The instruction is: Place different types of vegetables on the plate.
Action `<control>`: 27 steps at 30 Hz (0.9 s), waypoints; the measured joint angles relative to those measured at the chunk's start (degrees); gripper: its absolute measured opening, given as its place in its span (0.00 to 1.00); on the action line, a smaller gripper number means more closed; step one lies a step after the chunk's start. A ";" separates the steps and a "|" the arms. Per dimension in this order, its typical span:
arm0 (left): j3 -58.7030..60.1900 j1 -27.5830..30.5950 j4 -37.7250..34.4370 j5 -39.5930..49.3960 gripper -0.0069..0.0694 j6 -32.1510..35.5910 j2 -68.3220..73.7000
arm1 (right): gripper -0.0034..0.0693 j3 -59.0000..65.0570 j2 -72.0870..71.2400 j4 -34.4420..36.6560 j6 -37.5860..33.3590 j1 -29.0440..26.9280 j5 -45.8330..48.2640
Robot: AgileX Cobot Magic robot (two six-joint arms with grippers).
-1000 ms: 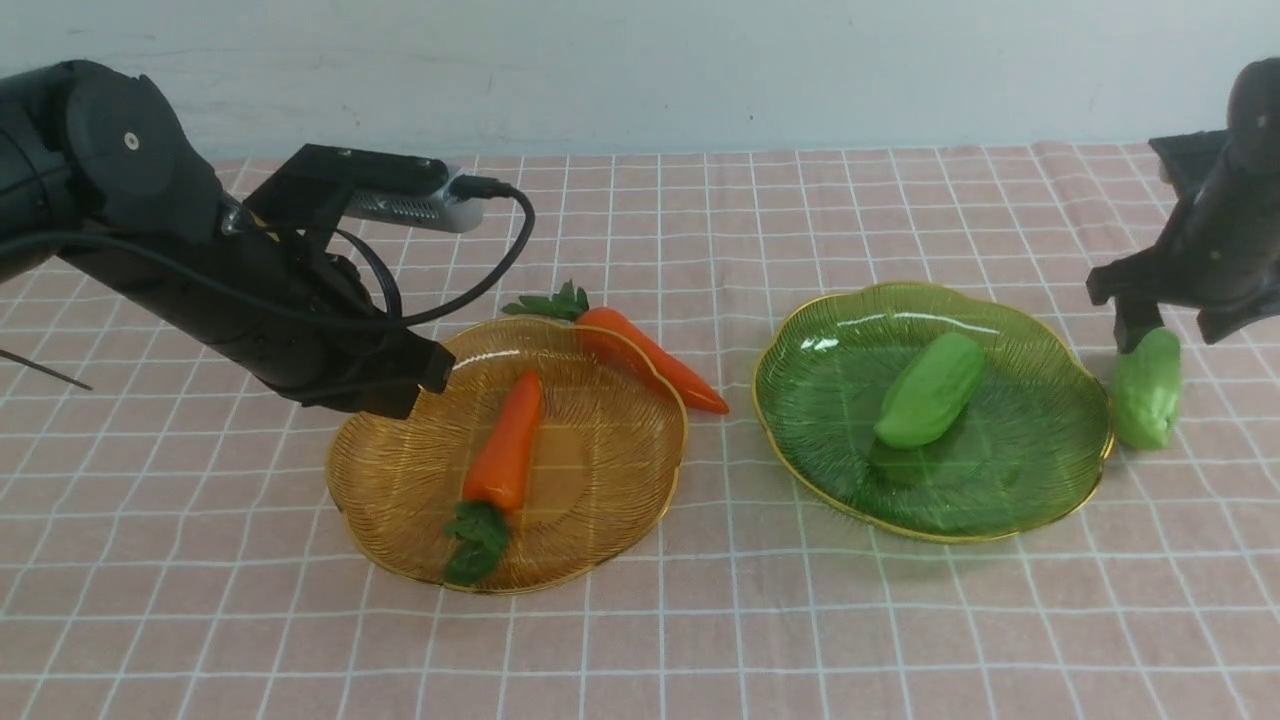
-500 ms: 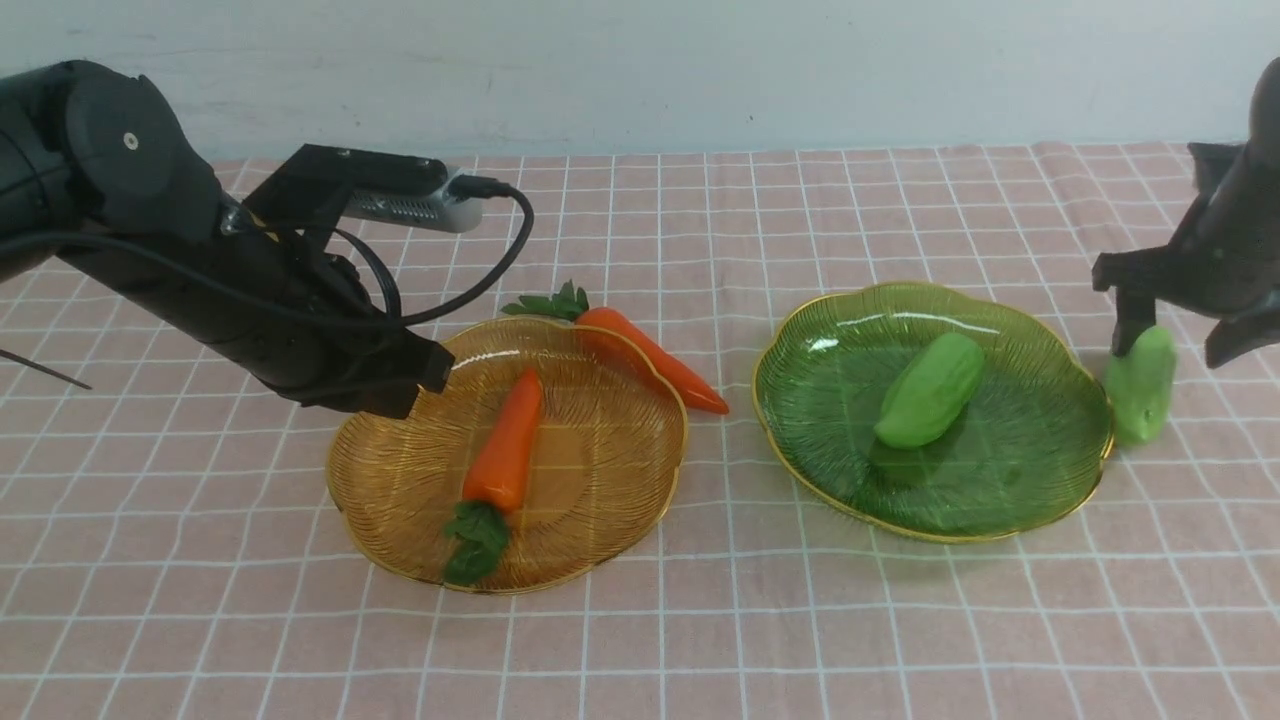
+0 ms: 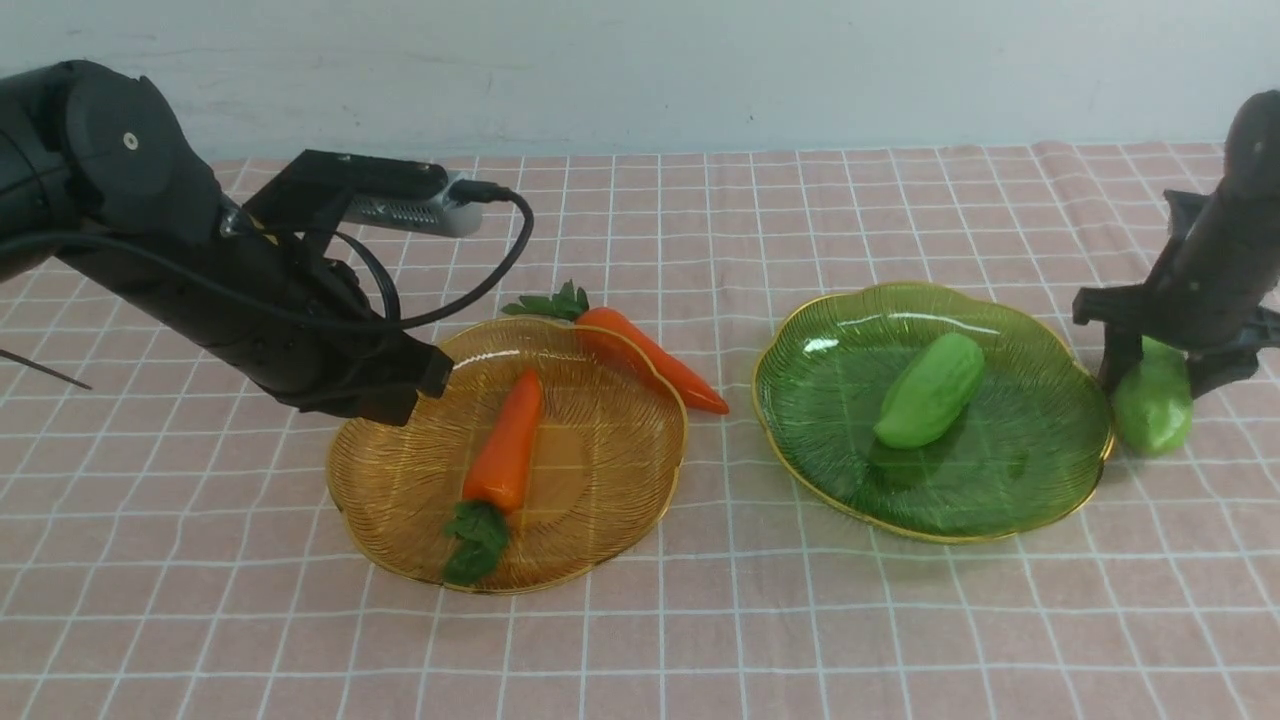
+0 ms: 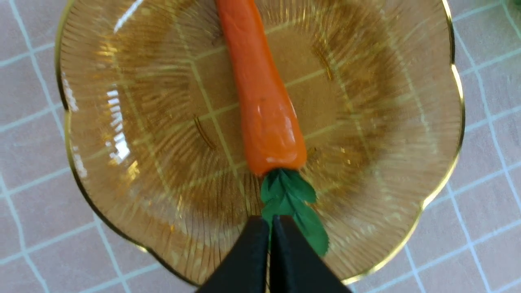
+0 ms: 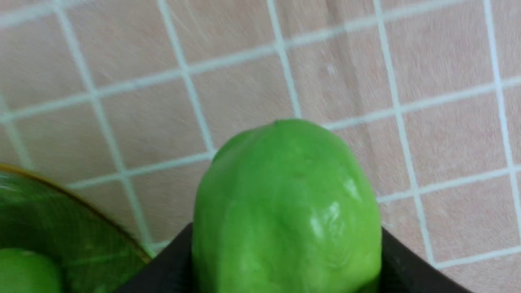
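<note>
**Inspector:** Begin at the near edge. What lies there?

**Assistant:** Pink checked cloth [image 3: 640,640]. On it, left of centre, sits an amber plate [image 3: 400,500] with a gilt scalloped rim. The first carrot [image 3: 508,440] lies in it, leafy top toward the camera and tip pointing away.

**Inspector:** To the right of that?

**Assistant:** A green plate [image 3: 1040,470] of the same pattern, near the amber one but not touching it. The first gourd [image 3: 930,390] lies slanted in its middle.

**Inspector:** The right gripper?

**Assistant:** The right gripper [image 3: 1158,385] stands just outside the green plate's right rim, straddling the second gourd [image 3: 1155,420]. The wrist view shows a black finger [image 5: 403,276] against each flank, so it is closed on that gourd at a wide span. The gourd's lower end appears to meet the cloth. Whether it rests there I cannot tell.

**Inspector:** The left gripper?

**Assistant:** The left gripper [image 4: 269,221] hangs above the amber plate's far left rim, fingers pressed together with nothing between them. From its wrist camera the tips line up with the first carrot's leaves.

**Inspector:** Farther back?

**Assistant:** The second carrot [image 3: 655,362] lies on the cloth behind the amber plate, against its far right rim, leaves pointing away. Beyond it there is more cloth, then a pale wall [image 3: 700,70].
</note>
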 joint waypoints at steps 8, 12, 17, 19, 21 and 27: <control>-8.22 -0.20 -6.33 -2.48 0.09 -3.97 4.98 | 0.62 -1.05 -3.72 12.06 -6.31 6.76 0.52; -18.34 -1.03 -5.43 2.46 0.09 -8.05 11.92 | 0.62 4.98 -4.25 8.42 -6.54 10.59 0.76; -28.81 -2.35 -1.45 6.17 0.10 -12.74 19.13 | 0.73 7.47 -4.36 7.31 -6.54 11.13 0.83; -32.11 -2.53 0.05 7.52 0.13 -14.59 21.55 | 0.77 7.55 -4.50 7.25 -6.54 11.13 0.83; -36.26 -2.57 1.66 8.88 0.16 -17.01 24.40 | 0.80 7.55 -4.67 7.25 -6.54 11.13 0.78; -46.88 -2.52 6.17 11.61 0.40 -20.94 34.04 | 0.83 7.61 -6.10 7.31 -6.54 11.13 0.78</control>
